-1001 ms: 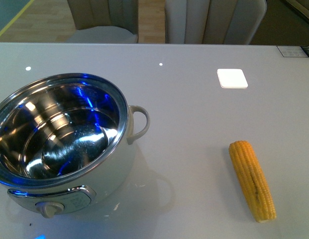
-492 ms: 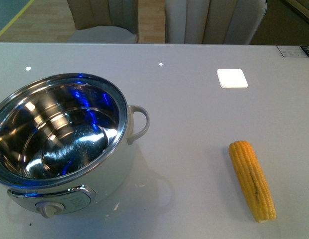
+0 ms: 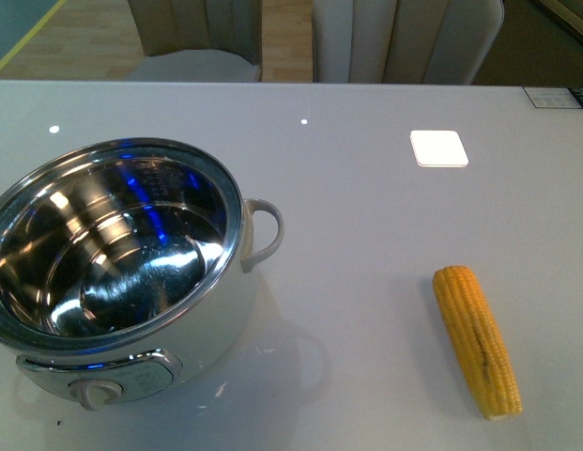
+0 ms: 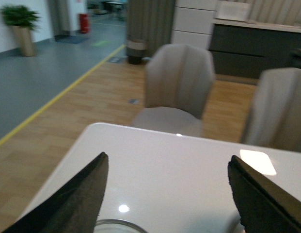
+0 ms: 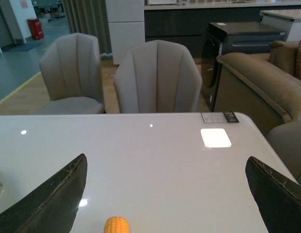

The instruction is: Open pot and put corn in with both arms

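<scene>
The pot [image 3: 237,282] stands at the front left of the white table, lid off, its shiny steel interior empty, its white loop handle [image 3: 263,232] toward the middle and its knob panel [image 3: 99,385] at the front. The yellow corn [image 3: 476,339] lies on the table at the front right, apart from the pot. Neither arm shows in the front view. My left gripper [image 4: 167,194] is open and empty above the pot's rim [image 4: 114,226]. My right gripper [image 5: 166,196] is open and empty, with the corn's tip [image 5: 116,225] below it.
A white square pad [image 3: 438,147] lies at the back right of the table [image 3: 366,235]; it also shows in the right wrist view [image 5: 215,137]. A printed card [image 3: 558,95] sits at the far right edge. Grey chairs [image 3: 404,38] stand behind the table.
The blue reflections inside the pot have shrunk and shifted. The pot and corn have not moved.
</scene>
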Robot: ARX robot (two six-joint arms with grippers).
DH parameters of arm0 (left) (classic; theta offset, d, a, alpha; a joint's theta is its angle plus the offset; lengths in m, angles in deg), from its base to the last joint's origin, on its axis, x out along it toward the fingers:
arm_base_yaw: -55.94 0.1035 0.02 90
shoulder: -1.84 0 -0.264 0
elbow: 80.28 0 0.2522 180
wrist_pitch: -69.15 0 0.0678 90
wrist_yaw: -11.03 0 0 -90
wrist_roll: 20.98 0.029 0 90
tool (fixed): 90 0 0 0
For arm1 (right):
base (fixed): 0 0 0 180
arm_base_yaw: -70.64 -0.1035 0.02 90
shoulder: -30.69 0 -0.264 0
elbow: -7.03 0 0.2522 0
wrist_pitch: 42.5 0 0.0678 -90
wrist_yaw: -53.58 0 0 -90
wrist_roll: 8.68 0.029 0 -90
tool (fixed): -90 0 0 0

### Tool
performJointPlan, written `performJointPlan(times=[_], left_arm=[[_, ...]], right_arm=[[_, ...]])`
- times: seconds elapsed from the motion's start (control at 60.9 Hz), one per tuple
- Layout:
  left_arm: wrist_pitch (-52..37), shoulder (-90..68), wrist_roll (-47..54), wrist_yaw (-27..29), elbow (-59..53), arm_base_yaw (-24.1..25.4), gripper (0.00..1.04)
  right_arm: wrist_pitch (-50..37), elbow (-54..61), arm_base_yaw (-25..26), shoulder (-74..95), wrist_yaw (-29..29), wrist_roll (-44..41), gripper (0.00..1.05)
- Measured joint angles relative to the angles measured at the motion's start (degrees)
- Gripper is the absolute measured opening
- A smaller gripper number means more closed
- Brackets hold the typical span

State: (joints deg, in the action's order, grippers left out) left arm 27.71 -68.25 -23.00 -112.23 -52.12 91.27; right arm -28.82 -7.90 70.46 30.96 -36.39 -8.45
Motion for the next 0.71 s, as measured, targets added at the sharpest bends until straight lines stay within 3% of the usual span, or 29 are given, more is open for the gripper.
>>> performJointPlan(times=[0.295, 0.361, 0.706], left_arm=[[10.1, 18.8, 1.3, 11.9, -9.2, -13.1, 0.15], [8.5, 20.1, 1.3, 14.3, -11.3, -15.5, 0.03], [24.2, 38.4, 1.4, 24.3, -13.7, -25.8, 0.03]], right_arm=[[0.0, 0.0, 0.0, 0.0, 0.0, 0.0, 0.96], [0.0, 0.0, 0.0, 0.0, 0.0, 0.0, 0.96], [0.0, 0.0, 0.0, 0.0, 0.0, 0.0, 0.96]])
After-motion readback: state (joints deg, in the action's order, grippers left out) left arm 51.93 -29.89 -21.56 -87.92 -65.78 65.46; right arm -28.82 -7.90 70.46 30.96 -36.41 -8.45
